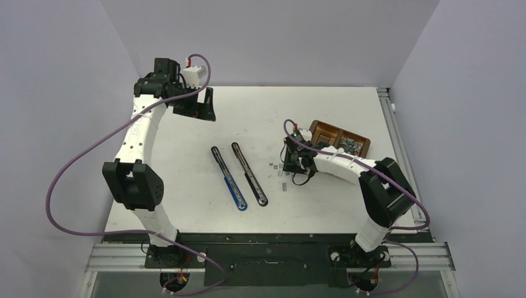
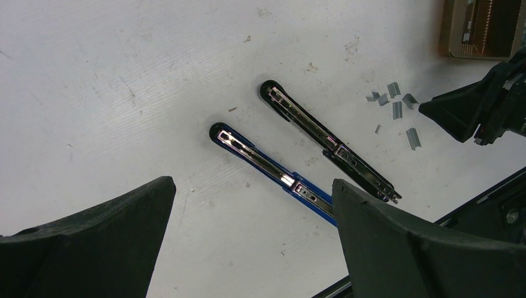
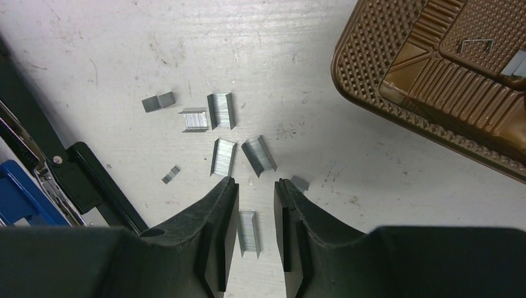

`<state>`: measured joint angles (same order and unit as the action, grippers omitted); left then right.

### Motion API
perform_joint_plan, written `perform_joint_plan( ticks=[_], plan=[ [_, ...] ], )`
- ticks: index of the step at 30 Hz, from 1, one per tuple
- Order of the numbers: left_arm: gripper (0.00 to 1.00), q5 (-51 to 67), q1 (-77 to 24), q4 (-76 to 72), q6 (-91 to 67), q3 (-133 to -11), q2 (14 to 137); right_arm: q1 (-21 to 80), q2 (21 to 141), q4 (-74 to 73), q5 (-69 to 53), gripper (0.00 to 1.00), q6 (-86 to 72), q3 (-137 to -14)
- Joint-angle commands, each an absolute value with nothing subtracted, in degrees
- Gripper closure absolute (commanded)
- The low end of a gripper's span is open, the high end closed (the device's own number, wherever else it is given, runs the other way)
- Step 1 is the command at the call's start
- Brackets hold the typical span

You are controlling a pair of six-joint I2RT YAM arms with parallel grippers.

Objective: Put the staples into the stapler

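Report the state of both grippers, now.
Left gripper: wide open, holding nothing.
Right gripper: slightly open, gripping nothing; a strip of staples lies just beneath its gap.

Brown two-compartment tray [image 1: 324,132] on the white table [image 1: 186,198], far right.

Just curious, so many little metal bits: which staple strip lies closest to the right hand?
The small silver-grey staple strip lying in the gap between the right hand's black fingers; the other strips lie scattered beyond its fingertips.
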<state>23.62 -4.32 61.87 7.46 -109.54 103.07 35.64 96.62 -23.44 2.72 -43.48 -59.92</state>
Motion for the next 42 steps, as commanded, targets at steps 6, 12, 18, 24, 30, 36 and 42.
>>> perform_joint_plan(
  ticks=[6, 12, 18, 24, 30, 36, 42],
  plan=[
    [0.04, 24.2, -3.9, 60.8, 6.7, -109.0, 98.7, 35.0, 88.5, -31.7, 5.4, 0.69, -39.7, -62.6],
    [0.04, 24.5, -3.9, 62.0, 6.4, -109.9, 98.3, 37.5, 82.5, -39.0, 6.1, 0.58, -37.1, -62.5],
    [0.04, 24.3, -3.9, 62.2, 6.6, -107.8, 96.2, 40.6, 83.7, -34.9, 6.1, 0.54, -36.5, -59.4],
    [0.04, 19.4, -2.4, 62.2, 8.2, -104.4, 92.5, 46.6, 86.7, -24.7, 9.7, 0.38, -38.8, -54.9],
    [0.04, 20.4, 1.5, 58.5, 7.9, -96.8, 85.9, 51.5, 90.3, -18.6, 14.3, 0.19, -39.8, -52.4],
    [0.04, 20.6, 1.8, 57.0, 7.5, -91.4, 81.9, 52.7, 92.2, -16.2, 18.1, 0.37, -40.6, -50.8],
    [0.04, 20.2, 1.8, 56.9, 7.1, -90.2, 80.3, 52.7, 93.4, -15.6, 19.9, 0.48, -40.9, -50.3]
  ],
)
